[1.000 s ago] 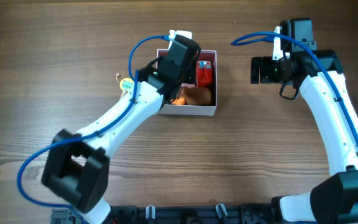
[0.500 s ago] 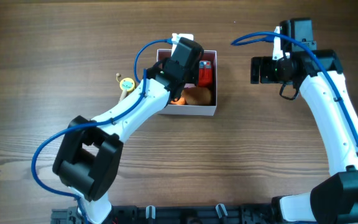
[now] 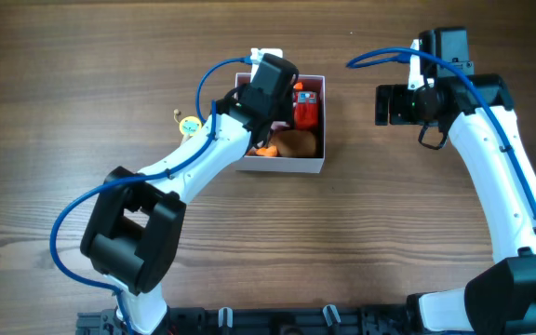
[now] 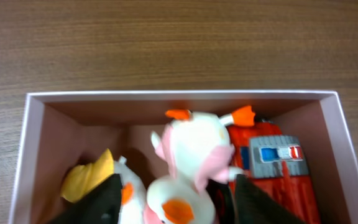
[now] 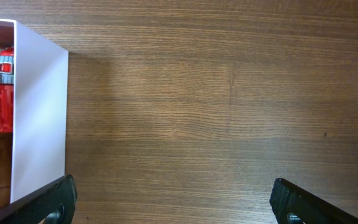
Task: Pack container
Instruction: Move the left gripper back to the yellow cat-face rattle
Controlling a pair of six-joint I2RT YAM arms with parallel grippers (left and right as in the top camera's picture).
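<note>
The container is a square white-walled box with a dusty pink inside, and it holds several toys. My left gripper hangs over its left half. Its jaws are open on either side of a white and pink plush toy, with a gap at each finger. To the right of that toy lies a red toy truck, and to the left a yellow and white toy. My right gripper is wide open over bare wood, right of the container's wall.
A small yellow object lies on the table just left of the container. A brown toy and an orange piece sit in the box's near half. The wooden table spreads all around.
The left arm's lower links have swung to the right while its gripper stayed over the container, and its jaws have parted round the plush toy. The right arm has not moved.
</note>
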